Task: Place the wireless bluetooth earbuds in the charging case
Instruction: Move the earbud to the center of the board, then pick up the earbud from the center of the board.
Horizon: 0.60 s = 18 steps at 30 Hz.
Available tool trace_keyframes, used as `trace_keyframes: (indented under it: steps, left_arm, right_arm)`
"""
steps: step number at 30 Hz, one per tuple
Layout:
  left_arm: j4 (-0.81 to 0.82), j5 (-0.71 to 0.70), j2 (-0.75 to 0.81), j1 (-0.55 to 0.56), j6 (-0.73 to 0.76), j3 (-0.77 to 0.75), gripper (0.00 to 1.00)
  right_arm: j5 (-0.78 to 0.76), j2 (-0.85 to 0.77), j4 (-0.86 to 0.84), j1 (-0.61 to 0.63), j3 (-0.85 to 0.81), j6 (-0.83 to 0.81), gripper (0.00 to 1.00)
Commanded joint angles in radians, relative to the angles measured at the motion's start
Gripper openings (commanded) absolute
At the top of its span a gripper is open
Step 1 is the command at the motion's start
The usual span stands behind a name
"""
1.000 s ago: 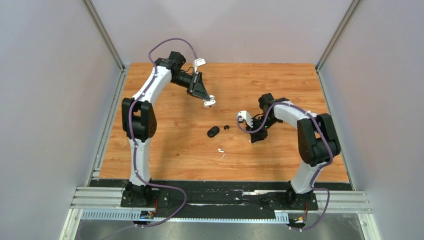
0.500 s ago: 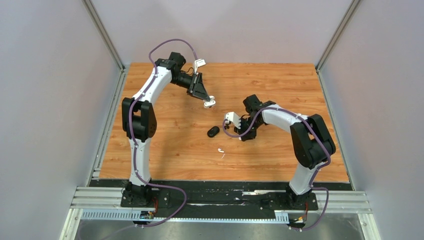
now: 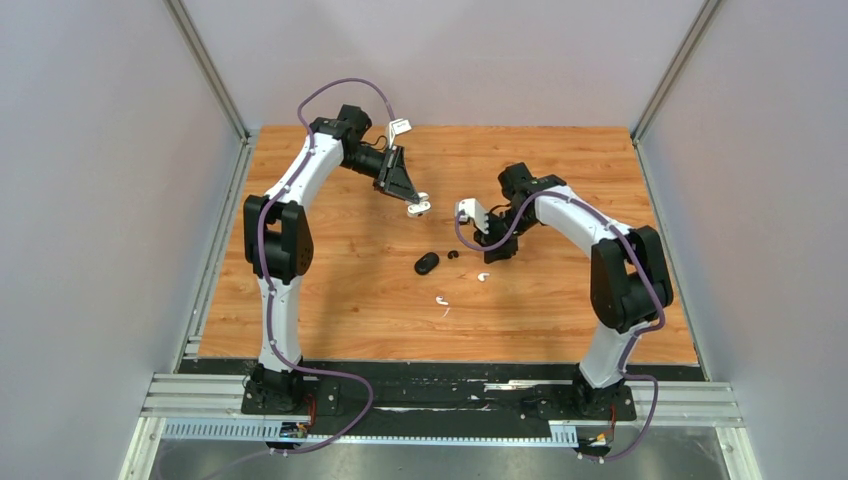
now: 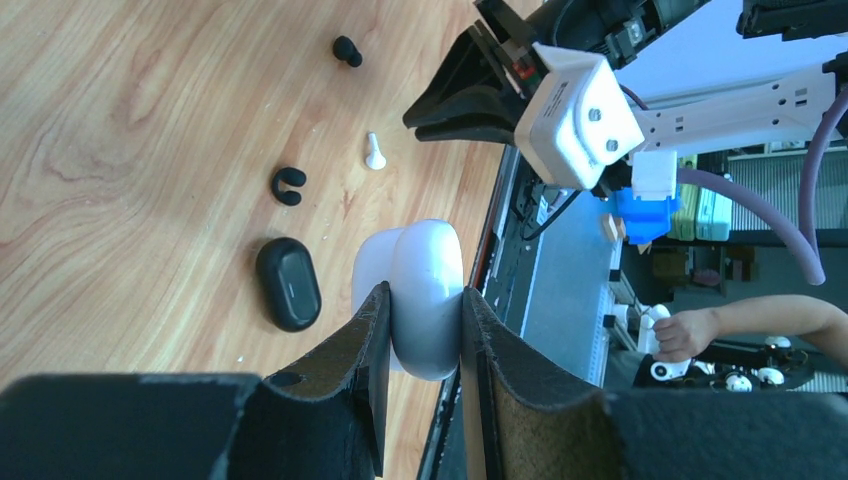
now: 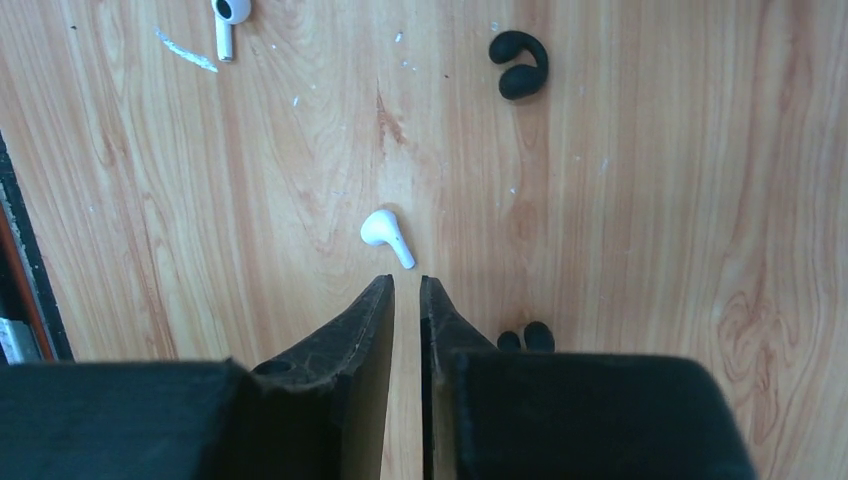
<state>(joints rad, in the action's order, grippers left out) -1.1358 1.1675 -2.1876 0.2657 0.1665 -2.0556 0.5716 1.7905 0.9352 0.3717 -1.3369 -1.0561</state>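
My left gripper (image 3: 416,207) (image 4: 425,292) hangs above the table, shut on a white charging case (image 4: 428,270). A black charging case (image 3: 427,263) (image 4: 288,283) lies shut on the wood. My right gripper (image 3: 494,252) (image 5: 406,280) points down, its jaws a narrow gap apart with nothing between them. A white earbud (image 5: 385,232) (image 3: 483,276) lies just ahead of its tips. A second white earbud (image 5: 230,15) (image 3: 441,300) lies nearer the front. One black earbud (image 5: 518,64) (image 3: 453,254) sits beside the black case. Another black earbud (image 5: 528,338) shows half hidden behind my right finger.
The wooden table (image 3: 350,300) is walled by grey panels on three sides, with a metal rail (image 3: 440,395) at the near edge. A small white fleck (image 5: 185,50) lies by the front earbud.
My right gripper swung left towards the black case, then drew back towards the far side. A white earbud now lies on the wood where none showed a second ago. The left arm held still.
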Motion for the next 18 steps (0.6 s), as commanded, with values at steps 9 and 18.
trace_keyframes:
  steps: [9, 18]
  left_arm:
    - [-0.069, 0.001, 0.081, -0.014, 0.072, -0.014, 0.00]
    - [-0.081, -0.011, 0.100, -0.019, 0.086, 0.015, 0.00]
  right_arm:
    - [0.048, 0.138, 0.030, 0.016, -0.083, -0.216, 0.19]
    - [0.113, 0.151, 0.022, 0.019, -0.108, -0.119, 0.19]
